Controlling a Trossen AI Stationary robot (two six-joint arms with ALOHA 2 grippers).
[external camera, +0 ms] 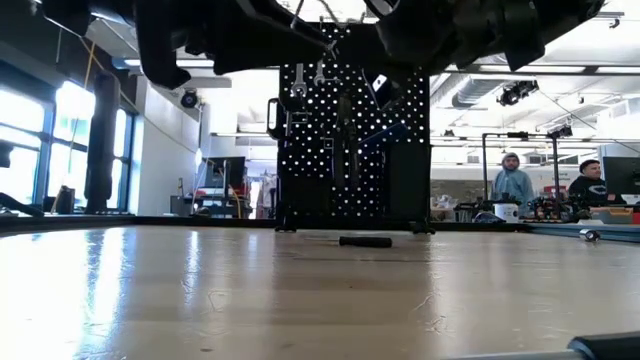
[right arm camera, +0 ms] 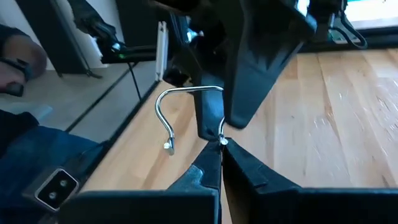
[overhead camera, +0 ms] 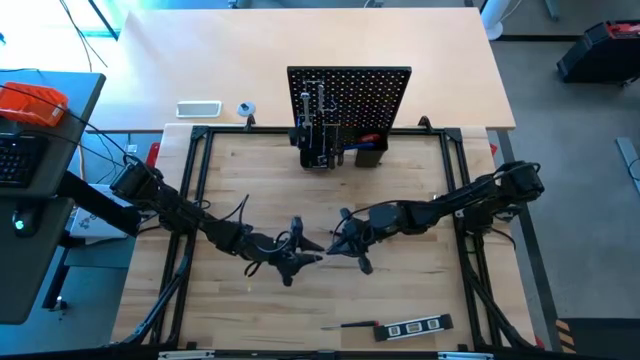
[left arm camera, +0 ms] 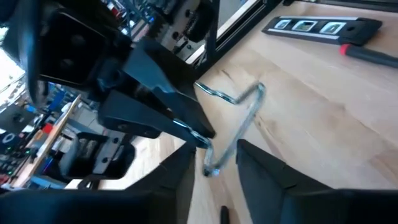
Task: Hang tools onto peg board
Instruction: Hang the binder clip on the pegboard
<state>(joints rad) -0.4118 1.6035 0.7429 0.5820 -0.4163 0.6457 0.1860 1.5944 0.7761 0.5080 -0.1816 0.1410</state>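
A thin bent silver wire hook (right arm camera: 186,112) hangs at frame centre above the wooden table (overhead camera: 250,320), pinched by the closed right gripper (right arm camera: 221,144). The left gripper (left arm camera: 211,163) stands slightly parted around its bend near the pinched end. No readable writing.

The 2 dark grippers, left gripper (overhead camera: 300,255) and right gripper (overhead camera: 345,240), meet tip to tip over mid-table, joined by a bent silver wire hook (right arm camera: 186,112), which is passing between them. Beyond them, bare wood runs up to the upright black perforated peg board (overhead camera: 350,95). In front of them, a black marked level (overhead camera: 415,326) and a black-handled screwdriver (overhead camera: 350,325) lie near the table's edge.
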